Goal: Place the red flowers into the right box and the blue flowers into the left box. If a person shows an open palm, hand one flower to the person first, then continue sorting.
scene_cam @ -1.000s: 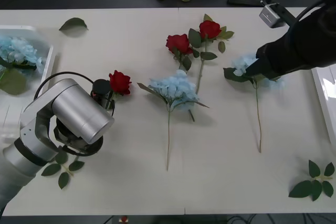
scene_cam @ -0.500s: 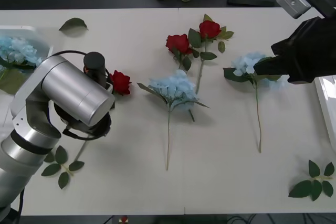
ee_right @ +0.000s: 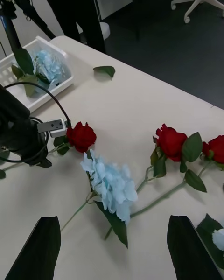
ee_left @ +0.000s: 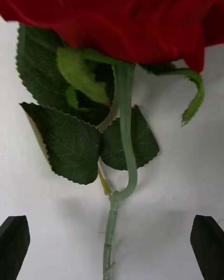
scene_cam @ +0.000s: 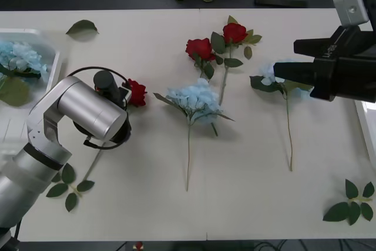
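**Q:** What lies across the desk (scene_cam: 147, 204)?

**A:** The left box (scene_cam: 51, 66) sits at the far left holding a blue flower (scene_cam: 17, 57). Two more blue flowers lie mid-desk (scene_cam: 197, 99) and to the right (scene_cam: 276, 72); two red roses (scene_cam: 201, 47) lie far of centre, and the right box (scene_cam: 365, 110) shows at the right edge.

**Q:** And the end effectors?

**A:** The left end effector (ee_left: 112, 242) hangs wide open over a third red rose (scene_cam: 136, 92), its fingers either side of the stem and touching nothing. The right end effector (ee_right: 114, 247), also spread wide and empty, hovers above the right-hand blue flower.
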Robot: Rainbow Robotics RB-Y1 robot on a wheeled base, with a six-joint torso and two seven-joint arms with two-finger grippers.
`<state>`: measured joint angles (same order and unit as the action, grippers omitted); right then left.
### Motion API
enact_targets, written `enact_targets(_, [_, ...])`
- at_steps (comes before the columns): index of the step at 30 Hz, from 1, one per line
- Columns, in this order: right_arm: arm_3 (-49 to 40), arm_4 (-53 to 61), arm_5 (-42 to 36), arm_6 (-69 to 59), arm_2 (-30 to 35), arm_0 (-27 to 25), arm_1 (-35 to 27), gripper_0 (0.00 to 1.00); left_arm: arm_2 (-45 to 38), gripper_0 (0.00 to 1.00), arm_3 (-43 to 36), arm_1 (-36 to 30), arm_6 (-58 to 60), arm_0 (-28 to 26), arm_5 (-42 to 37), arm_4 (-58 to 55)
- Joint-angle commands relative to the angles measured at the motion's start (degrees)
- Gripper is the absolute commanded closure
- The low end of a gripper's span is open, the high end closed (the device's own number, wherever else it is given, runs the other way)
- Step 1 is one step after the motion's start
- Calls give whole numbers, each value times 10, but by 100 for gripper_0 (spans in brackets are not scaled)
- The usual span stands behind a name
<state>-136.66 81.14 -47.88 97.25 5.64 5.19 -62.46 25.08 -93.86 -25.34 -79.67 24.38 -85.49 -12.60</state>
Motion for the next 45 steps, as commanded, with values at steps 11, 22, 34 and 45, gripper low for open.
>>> enact_targets(11, [-4, -4, 138, 15, -104, -7, -80, 34, 28, 0, 28, 3, 26, 15, 67, 8])
enact_targets(22, [-2, 3, 75, 12, -92, 8, -62, 34, 40, 65, 38, 9, 25, 16, 73, 36])
enact_targets(34, [-2, 3, 75, 12, -92, 8, -62, 34, 40, 100, 39, 8, 25, 15, 73, 37])
enact_targets(45, [-2, 3, 75, 12, -92, 8, -62, 34, 42, 100, -6, -3, 18, 7, 36, 71])
